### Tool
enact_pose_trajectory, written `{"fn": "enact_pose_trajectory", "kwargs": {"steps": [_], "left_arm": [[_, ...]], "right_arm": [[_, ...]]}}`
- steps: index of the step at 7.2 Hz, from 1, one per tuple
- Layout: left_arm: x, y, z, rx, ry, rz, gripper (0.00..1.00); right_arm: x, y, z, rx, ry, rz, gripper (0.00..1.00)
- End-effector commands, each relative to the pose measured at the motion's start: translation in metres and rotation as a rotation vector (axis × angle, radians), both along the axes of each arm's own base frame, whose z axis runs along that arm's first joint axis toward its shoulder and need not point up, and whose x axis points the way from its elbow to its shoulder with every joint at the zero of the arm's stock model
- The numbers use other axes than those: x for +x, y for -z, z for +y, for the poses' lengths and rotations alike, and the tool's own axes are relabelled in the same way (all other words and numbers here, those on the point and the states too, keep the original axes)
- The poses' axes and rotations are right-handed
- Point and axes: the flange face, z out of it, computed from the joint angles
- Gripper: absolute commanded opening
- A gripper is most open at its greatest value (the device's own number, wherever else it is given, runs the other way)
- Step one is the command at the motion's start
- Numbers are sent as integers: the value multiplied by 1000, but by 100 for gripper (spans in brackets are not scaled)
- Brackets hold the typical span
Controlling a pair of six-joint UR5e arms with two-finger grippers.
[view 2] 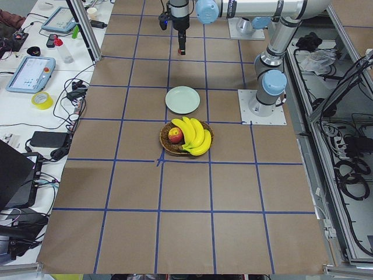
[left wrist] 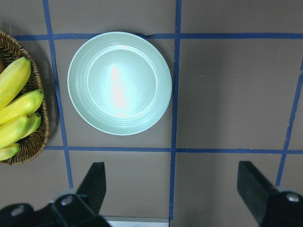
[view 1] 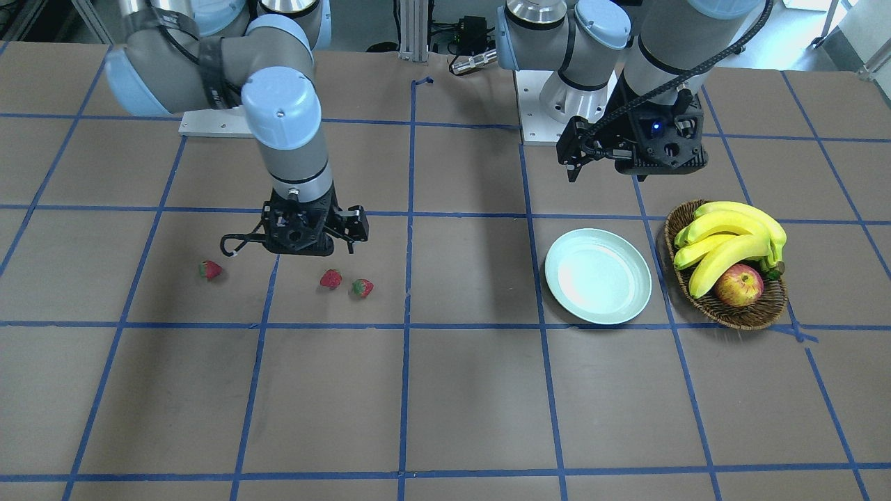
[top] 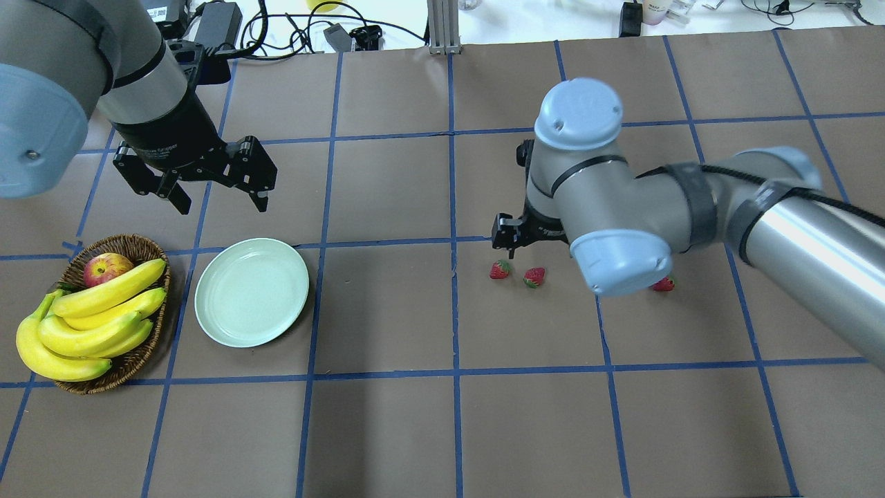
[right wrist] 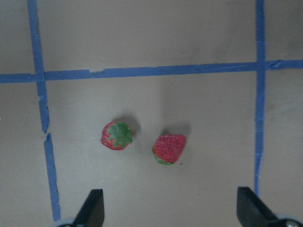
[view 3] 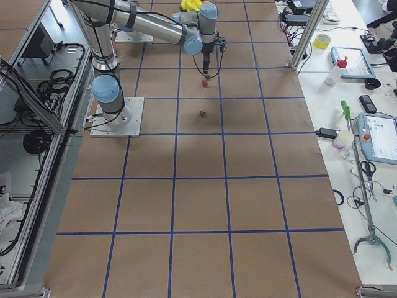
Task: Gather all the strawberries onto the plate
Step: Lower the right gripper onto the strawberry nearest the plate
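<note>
Right gripper [right wrist: 170, 190] spread wide, seemingly clear above two strawberries [right wrist: 117, 135], left gripper [left wrist: 171, 165] agape near plate [left wrist: 119, 82] edge

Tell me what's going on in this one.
All three strawberries lie on the table, none in the plate yet. The right claw hangs open above the two lying close together. The third sits alone, farther to the robot's right. The left claw hovers open, holding nothing, near the empty plate, which sits beside a basket of bananas and an apple.
</note>
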Motion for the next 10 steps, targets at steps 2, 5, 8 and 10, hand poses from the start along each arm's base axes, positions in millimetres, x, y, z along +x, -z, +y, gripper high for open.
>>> {"fn": "enact_pose_trajectory", "kwargs": {"steps": [2, 5, 8, 10], "left_arm": [[-2, 0, 1, 0, 3, 2, 100], [-2, -1, 2, -3, 3, -1, 100], [-2, -1, 2, -1, 4, -2, 100], [-2, 0, 2, 4, 4, -2, 100]], "right_arm": [[46, 41, -8, -53, 95, -21, 100], [50, 70, -30, -51, 92, 16, 100], [48, 77, -25, -33, 87, 24, 89], [47, 83, -21, -14, 80, 27, 81]]}}
